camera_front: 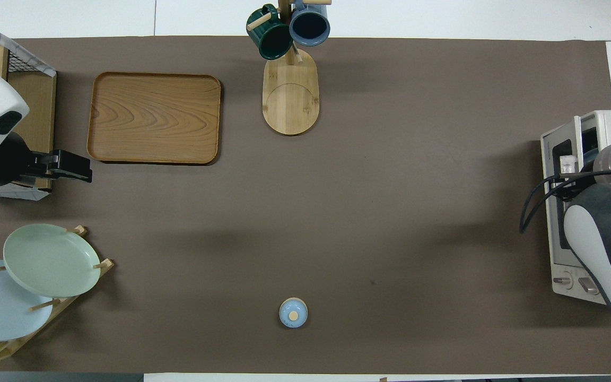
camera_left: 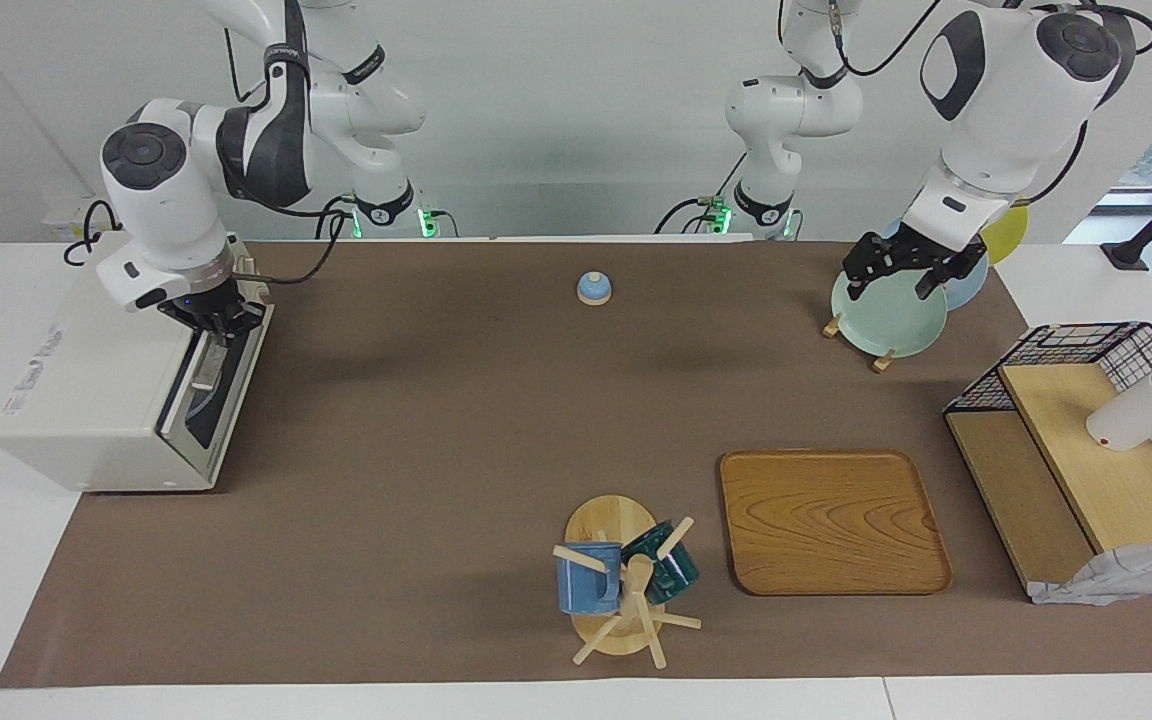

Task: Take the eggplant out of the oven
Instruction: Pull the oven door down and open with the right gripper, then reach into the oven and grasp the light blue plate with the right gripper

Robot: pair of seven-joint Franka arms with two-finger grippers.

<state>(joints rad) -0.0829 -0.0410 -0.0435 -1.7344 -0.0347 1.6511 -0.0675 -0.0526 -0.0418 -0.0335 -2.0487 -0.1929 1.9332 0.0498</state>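
The off-white oven (camera_left: 86,400) (camera_front: 602,122) stands at the right arm's end of the table. Its glass door (camera_left: 221,385) (camera_front: 552,159) leans out a crack at the top. My right gripper (camera_left: 216,325) is shut on the end of the door's metal bar handle (camera_left: 204,368) that lies nearer the robots. From overhead the arm covers most of that hand. The eggplant is hidden. My left gripper (camera_left: 898,278) (camera_front: 80,171) waits open and empty beside the plate rack.
A plate rack (camera_left: 886,315) with green, blue and yellow plates stands at the left arm's end, with a wire shelf (camera_left: 1086,440) farther out. On the mat are a wooden tray (camera_left: 831,520), a mug tree (camera_left: 621,585) and a small blue knobbed lid (camera_left: 593,288).
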